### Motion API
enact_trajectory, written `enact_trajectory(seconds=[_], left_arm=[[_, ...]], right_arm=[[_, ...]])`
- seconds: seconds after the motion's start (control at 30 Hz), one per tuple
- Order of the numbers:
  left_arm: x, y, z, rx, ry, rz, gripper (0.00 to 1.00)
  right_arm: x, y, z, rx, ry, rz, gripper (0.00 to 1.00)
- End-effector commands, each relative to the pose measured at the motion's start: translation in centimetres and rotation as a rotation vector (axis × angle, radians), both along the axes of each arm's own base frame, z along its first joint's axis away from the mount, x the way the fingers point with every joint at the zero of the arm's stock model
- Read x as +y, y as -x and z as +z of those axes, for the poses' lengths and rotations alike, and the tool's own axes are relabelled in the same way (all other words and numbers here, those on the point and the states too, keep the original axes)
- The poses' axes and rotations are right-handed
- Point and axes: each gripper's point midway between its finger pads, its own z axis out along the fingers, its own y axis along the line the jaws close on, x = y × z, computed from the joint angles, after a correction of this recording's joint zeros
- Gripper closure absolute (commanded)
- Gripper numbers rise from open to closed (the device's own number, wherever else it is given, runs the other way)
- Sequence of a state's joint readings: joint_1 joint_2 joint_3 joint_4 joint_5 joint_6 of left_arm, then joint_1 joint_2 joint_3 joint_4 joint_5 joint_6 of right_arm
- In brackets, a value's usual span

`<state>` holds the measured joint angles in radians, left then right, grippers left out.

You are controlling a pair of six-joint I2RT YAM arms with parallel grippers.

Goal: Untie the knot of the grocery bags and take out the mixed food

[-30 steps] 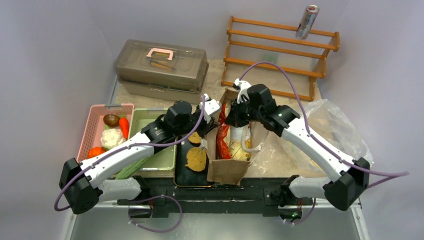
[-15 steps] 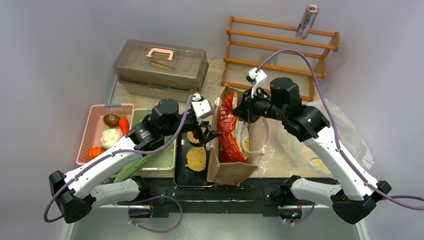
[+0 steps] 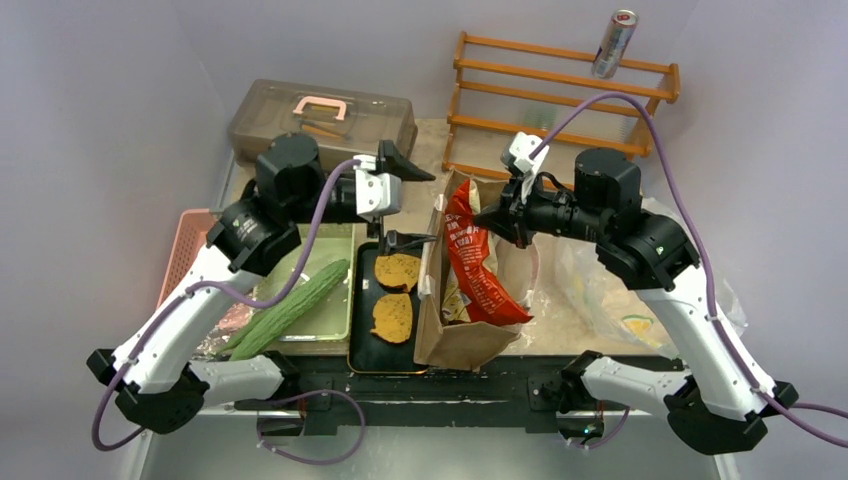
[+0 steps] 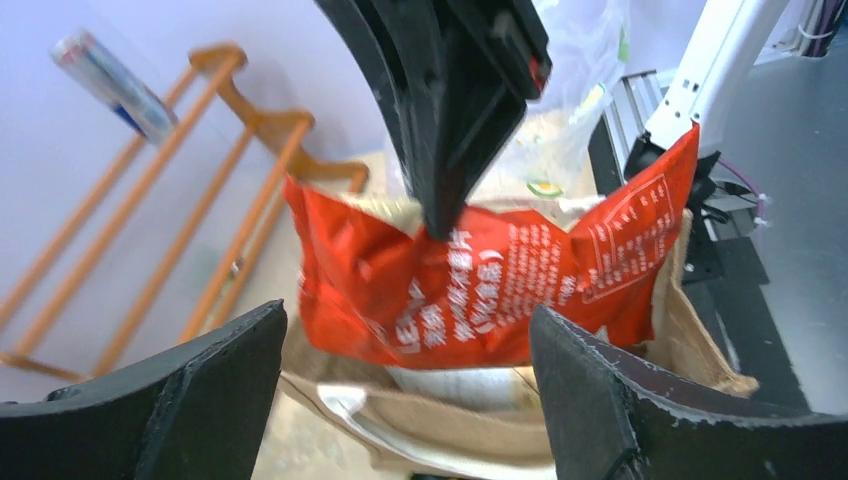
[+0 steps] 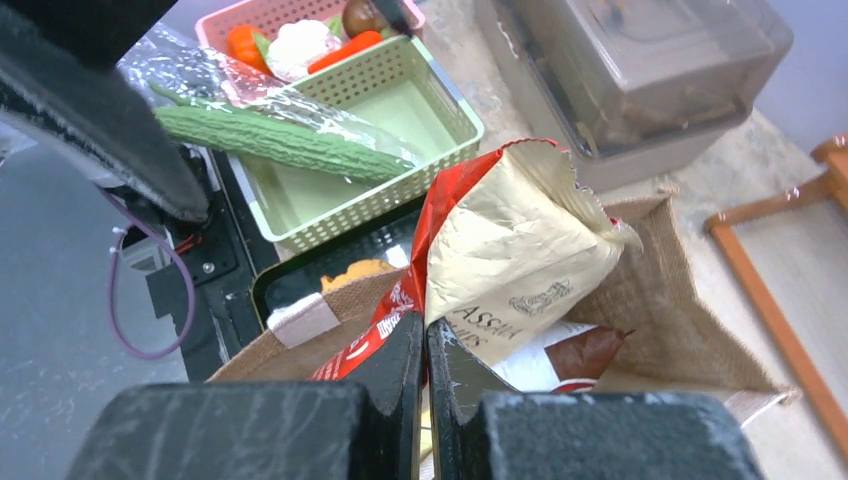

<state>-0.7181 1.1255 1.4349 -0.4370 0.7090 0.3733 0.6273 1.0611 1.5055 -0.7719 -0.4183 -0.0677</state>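
The right gripper has its jaws pressed together on the side edge of a red snack packet with white print; in the right wrist view the two fingers meet with only the thin packet edge between them. The packet hangs upright from that pinch, its upper part above the rim of the tall brown paper bag and its lower end inside the bag's open mouth. The left gripper hovers just to the left of the bag with its jaws spread wide, holding and touching nothing; from its wrist camera the two fingers frame the packet from a distance. Left of the paper bag, two brown toast slices lie on a flat black tray. Beside the tray, a long green bitter gourd lies across a pale green plastic basket. The crinkly transparent plastic bag sits on the table to the right of the paper bag, under the right arm.
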Motion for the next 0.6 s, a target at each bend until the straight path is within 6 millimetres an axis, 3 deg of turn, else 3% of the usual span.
enact_trajectory(seconds=[0.0,0.23,0.37,0.57], left_arm=[[-0.7,0.9,3.1,-0.091,-0.040,-0.153,0.13],[-2.1,0.2,4.8,-0.147,-0.062,-0.241,0.13],[-2.8,0.3,3.8,-0.201,-0.098,-0.300,0.11],[-4.6,-1.2,2.1,-0.223,-0.139,-0.295,0.09]], right_arm=[[0.3,1.2,4.0,-0.181,-0.012,0.123,1.00],[0.3,1.4,4.4,-0.237,0.035,0.186,1.00],[0.6,1.4,4.3,-0.250,0.051,0.221,1.00],[1.1,2.0,4.2,-0.260,0.062,0.287,1.00]])
